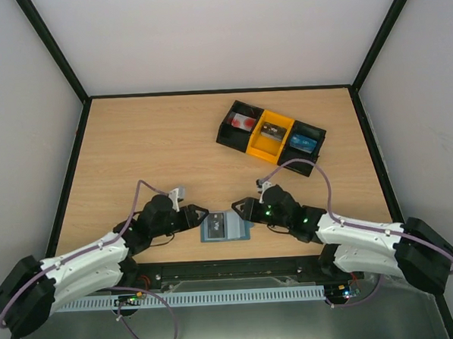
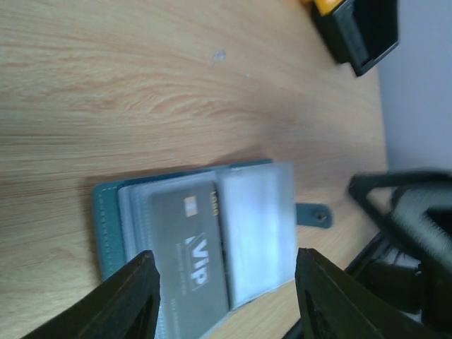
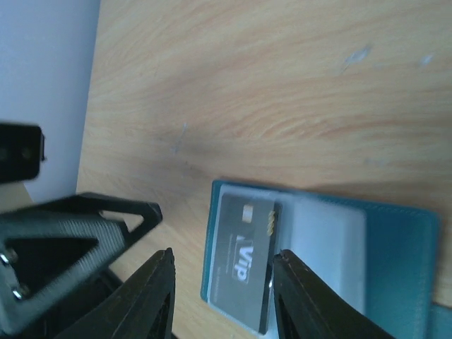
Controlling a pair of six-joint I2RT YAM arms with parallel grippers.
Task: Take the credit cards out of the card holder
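The dusty-blue card holder (image 1: 224, 227) lies open on the wooden table near the front edge, between my two grippers. A dark grey card marked "VIP" (image 2: 187, 247) sits in its left clear pocket, and the clear sleeve beside it (image 2: 258, 226) looks empty. The closing tab (image 2: 314, 214) points right. My left gripper (image 1: 201, 215) is open at the holder's left edge, jaws wide over the card (image 2: 224, 282). My right gripper (image 1: 240, 209) is open at the holder's top right, its jaws either side of the grey card (image 3: 244, 261). Neither holds anything.
A black-and-yellow three-bin tray (image 1: 223, 133) stands at the back right. It holds a white card with red marks (image 1: 244, 122), a dark item in the yellow bin (image 1: 272, 131) and a blue card (image 1: 303, 142). White walls with black frame edges surround the table.
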